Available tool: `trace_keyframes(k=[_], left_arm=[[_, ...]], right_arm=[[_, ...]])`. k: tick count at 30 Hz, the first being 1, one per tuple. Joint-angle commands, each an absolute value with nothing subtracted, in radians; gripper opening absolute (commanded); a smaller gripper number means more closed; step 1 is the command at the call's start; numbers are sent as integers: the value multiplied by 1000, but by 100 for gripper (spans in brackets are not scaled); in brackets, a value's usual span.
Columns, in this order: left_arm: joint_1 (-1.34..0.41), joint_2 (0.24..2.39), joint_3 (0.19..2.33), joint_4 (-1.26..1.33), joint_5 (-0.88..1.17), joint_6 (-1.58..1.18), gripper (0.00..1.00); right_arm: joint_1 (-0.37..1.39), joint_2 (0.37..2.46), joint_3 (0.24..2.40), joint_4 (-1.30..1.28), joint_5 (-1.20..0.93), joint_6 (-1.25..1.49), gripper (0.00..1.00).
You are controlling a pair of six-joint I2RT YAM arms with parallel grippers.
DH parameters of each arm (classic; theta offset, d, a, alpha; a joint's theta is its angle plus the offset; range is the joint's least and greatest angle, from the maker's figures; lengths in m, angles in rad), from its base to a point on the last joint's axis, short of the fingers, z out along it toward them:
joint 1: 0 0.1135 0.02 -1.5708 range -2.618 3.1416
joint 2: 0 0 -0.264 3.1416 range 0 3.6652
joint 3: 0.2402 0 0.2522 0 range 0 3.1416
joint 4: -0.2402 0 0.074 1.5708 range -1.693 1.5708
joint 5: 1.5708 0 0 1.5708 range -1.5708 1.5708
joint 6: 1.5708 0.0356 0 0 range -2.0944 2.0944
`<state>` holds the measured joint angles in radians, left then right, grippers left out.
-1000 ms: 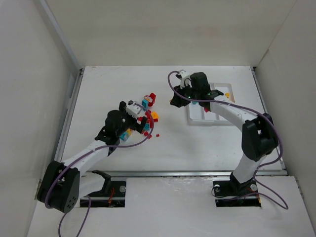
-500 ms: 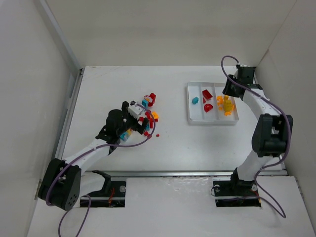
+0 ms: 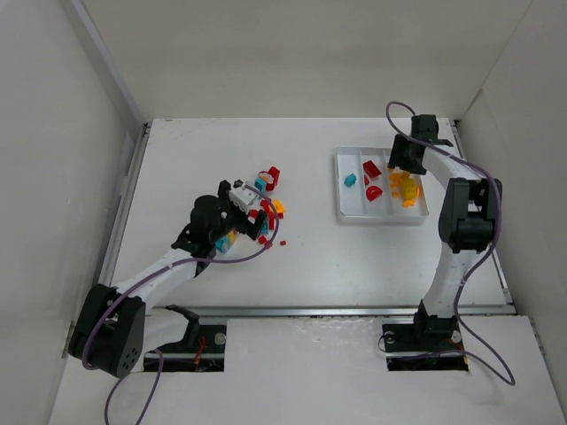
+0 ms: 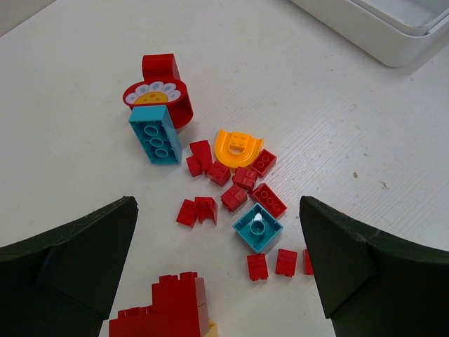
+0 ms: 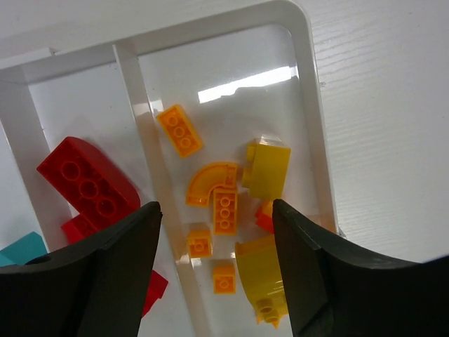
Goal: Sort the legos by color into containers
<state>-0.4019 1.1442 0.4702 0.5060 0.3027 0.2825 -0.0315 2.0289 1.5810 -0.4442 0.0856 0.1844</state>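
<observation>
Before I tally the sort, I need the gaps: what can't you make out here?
- Top view: legos partly hidden under the left gripper.
- Left wrist: red stack, cut by the bottom edge; tray, cut by the top edge.
- Right wrist: teal piece, cut by the left edge and a finger.

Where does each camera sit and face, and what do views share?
Top external: above and behind the bases, looking down on the table; both arms show, left gripper and right gripper.
Left wrist: over the loose legos, facing down; its open fingers at the bottom corners.
Right wrist: over the tray, above its yellow compartment, facing down; its fingers at the bottom.
Shared: top and left wrist, loose legos; top and right wrist, tray.
</observation>
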Motion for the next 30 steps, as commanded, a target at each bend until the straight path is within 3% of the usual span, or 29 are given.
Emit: trace_keyframes(k=[1, 9, 17, 22, 30], left_arm=[[-400, 1120, 503, 546, 304, 278, 100], [-400, 1138, 503, 546, 224, 256, 100], [-400, 1126, 485, 551, -194, 121, 100], [-400, 1097, 465, 517, -245, 121, 100], [-400, 1078, 446, 517, -236, 121, 100]], right_arm=[[-29, 1944, 1611, -430, 91, 161, 70], [277, 1759, 1447, -299, 3, -99, 70], [544, 2077, 1749, -488, -115, 8, 66], [672, 2174, 1827, -488, -106, 17, 66], [706, 2292, 1910, -523, -72, 49, 66]])
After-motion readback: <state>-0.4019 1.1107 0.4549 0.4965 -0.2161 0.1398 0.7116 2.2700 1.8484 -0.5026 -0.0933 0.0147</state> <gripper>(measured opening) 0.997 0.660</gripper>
